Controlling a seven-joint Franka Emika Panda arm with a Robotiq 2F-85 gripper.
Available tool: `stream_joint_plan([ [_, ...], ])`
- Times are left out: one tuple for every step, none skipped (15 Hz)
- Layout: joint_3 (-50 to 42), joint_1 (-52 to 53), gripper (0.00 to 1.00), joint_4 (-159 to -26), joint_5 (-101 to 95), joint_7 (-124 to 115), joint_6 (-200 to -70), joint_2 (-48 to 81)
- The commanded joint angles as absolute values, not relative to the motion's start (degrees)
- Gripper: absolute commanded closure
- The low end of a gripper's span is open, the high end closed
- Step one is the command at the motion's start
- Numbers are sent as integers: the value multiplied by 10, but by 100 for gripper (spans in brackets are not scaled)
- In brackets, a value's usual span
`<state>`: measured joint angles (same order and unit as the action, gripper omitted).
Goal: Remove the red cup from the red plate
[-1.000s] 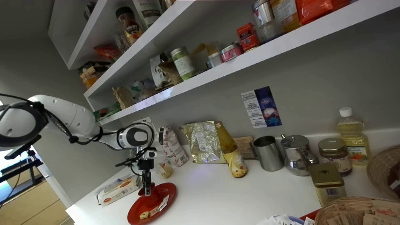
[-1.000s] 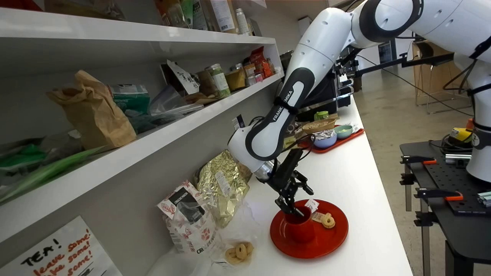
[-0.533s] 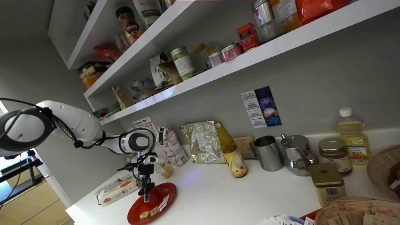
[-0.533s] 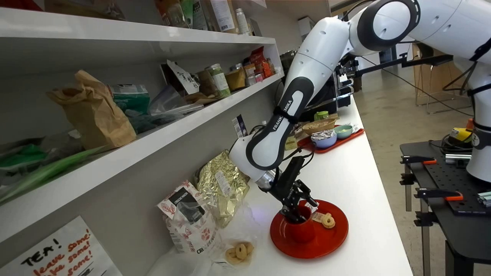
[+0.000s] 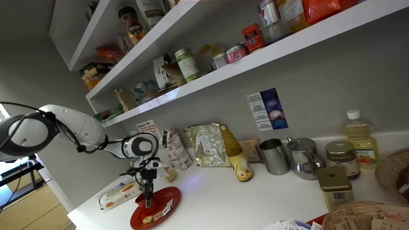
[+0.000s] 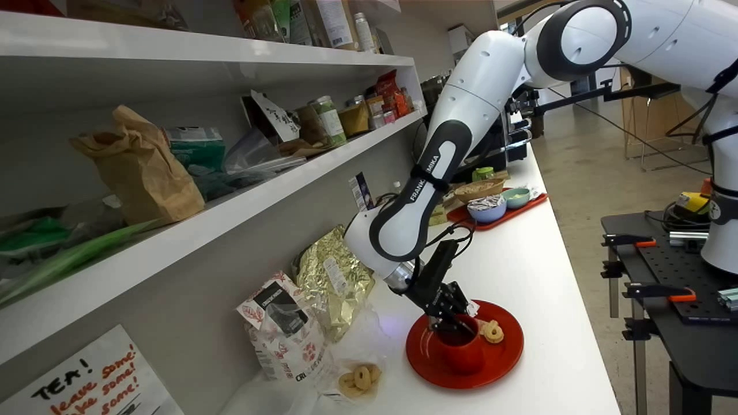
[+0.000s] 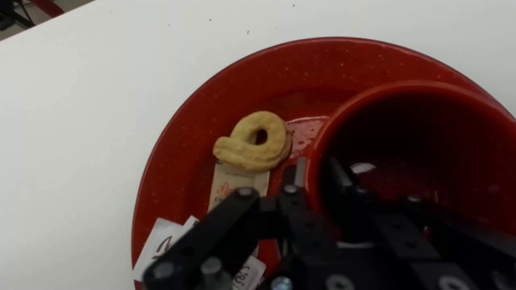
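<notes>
The red cup (image 6: pixel 463 358) stands on the red plate (image 6: pixel 504 354), off-centre, leaning slightly. In the wrist view its wide mouth (image 7: pixel 407 86) fills the right side, and the plate (image 7: pixel 250 86) spreads beneath. My gripper (image 7: pixel 317 171) straddles the cup's wall: one finger is outside against the rim, the other reaches down inside. The jaws are drawn together, shut on that wall. In an exterior view the gripper (image 5: pixel 148 203) hides part of the cup (image 5: pixel 140 200). The inner fingertip is dark and hard to make out.
A ring-shaped biscuit (image 7: pixel 258 141) and paper packets (image 7: pixel 161 245) lie on the plate beside the cup. A bag of biscuits (image 6: pixel 360 380), a gold foil bag (image 6: pixel 334 282) and a bottle (image 5: pixel 238 156) stand nearby. A long shelf (image 6: pixel 323 167) overhangs the counter's back.
My gripper has come down over the cup's rim, and its jaws have closed on the wall. The cup has shifted a little across the plate, nearer the biscuit, and tipped slightly.
</notes>
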<state>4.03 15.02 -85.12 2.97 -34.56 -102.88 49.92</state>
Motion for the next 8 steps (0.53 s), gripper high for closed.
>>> stream_joint_plan([
  [38, 155, 100, -836, 46, -338, -1012, 503],
  [38, 155, 99, -838, 47, -339, -1013, 500],
  [37, 154, 98, -840, 47, -339, -1013, 495],
  [36, 154, 98, -846, 47, -340, -1016, 490],
  [35, 152, 98, -852, 47, -340, -1017, 481],
  [32, 149, 98, -861, 47, -341, -1019, 469],
  [30, 147, 98, -870, 46, -342, -1021, 458],
  [27, 143, 98, -885, 47, -341, -1026, 439],
])
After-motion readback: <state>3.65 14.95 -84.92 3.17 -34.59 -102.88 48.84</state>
